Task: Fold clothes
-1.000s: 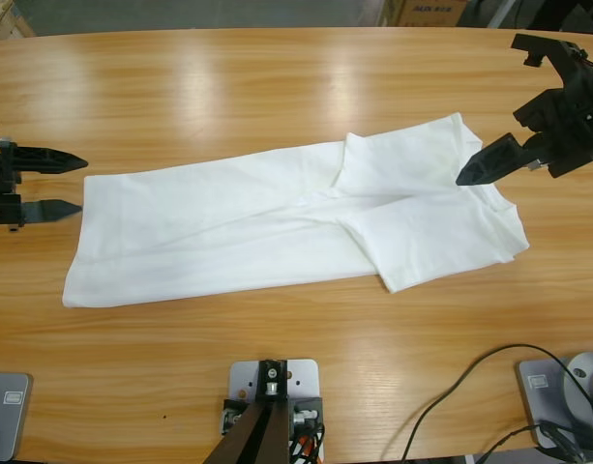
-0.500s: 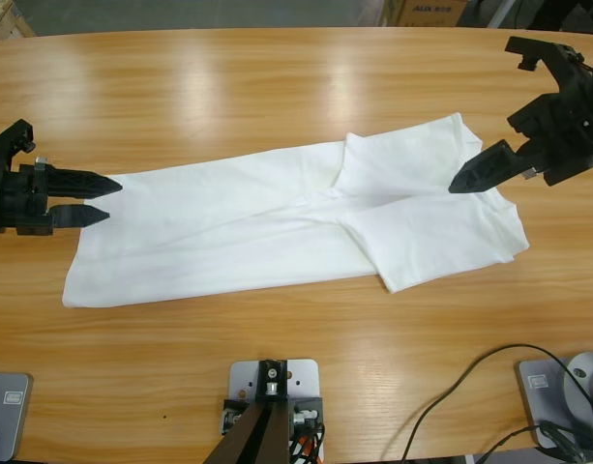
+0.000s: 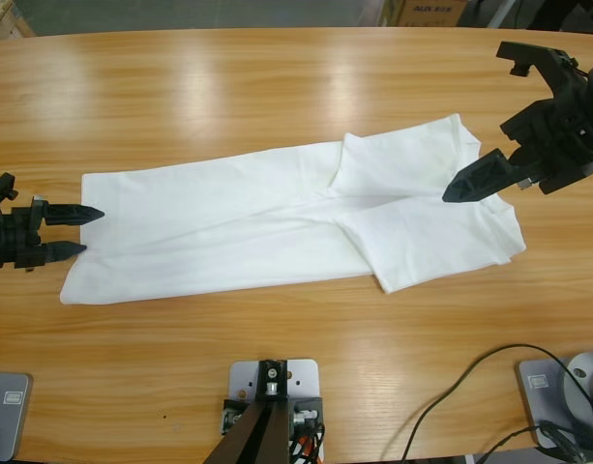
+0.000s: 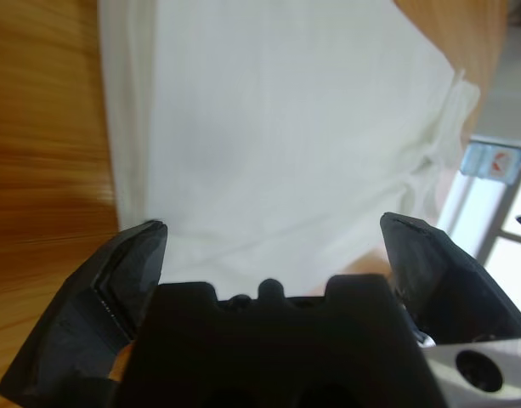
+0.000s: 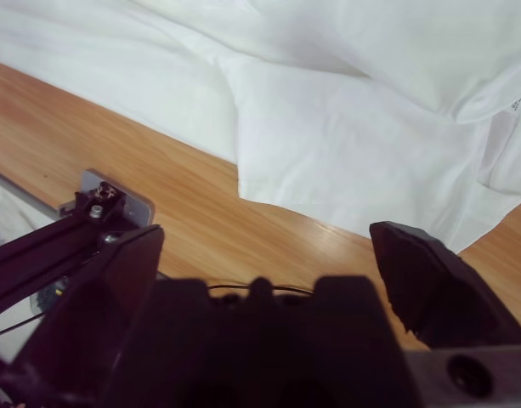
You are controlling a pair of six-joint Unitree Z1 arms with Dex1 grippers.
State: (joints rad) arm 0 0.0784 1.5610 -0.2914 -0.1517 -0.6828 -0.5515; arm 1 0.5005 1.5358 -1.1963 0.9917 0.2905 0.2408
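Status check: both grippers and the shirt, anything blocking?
Left gripper open at white cotton T-shirt's hem end. Right gripper open above collar end. Shirt flat, sides folded in. Nothing blocking.

The left gripper (image 3: 76, 232) comes in from the left edge of the high view, low and slanting down, and its 2 black jaws stand apart and point to the right. The right gripper (image 3: 470, 184) reaches in from the upper right corner, with its wrist tilted down and to the left. Its 2 jaws are spread wide and hold nothing.
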